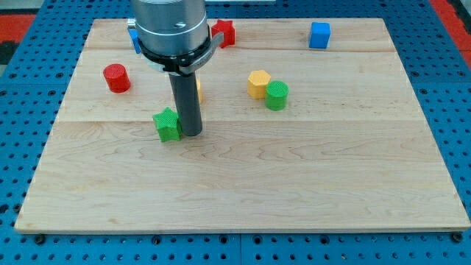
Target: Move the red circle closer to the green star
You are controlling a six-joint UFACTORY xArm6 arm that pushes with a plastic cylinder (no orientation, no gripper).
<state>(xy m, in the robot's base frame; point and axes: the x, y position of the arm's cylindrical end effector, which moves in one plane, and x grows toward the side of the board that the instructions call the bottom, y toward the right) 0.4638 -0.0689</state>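
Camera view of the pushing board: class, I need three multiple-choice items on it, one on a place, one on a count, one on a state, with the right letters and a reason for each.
1. Where is my tip?
A. Just to the view's right of the green star
B. Beside the blue cube
C. Against the red circle

2. How many green blocks are in view?
A. One
B. Two
C. Four

3. How do the yellow block and the green circle stand?
A. Stacked
B. At opposite edges of the board
C. Side by side, close together

Answers:
1 A, the rod's lower end sits right next to the star.
2 B, only the star and the circle are green.
3 C, they stand next to each other right of the board's middle; contact cannot be confirmed.
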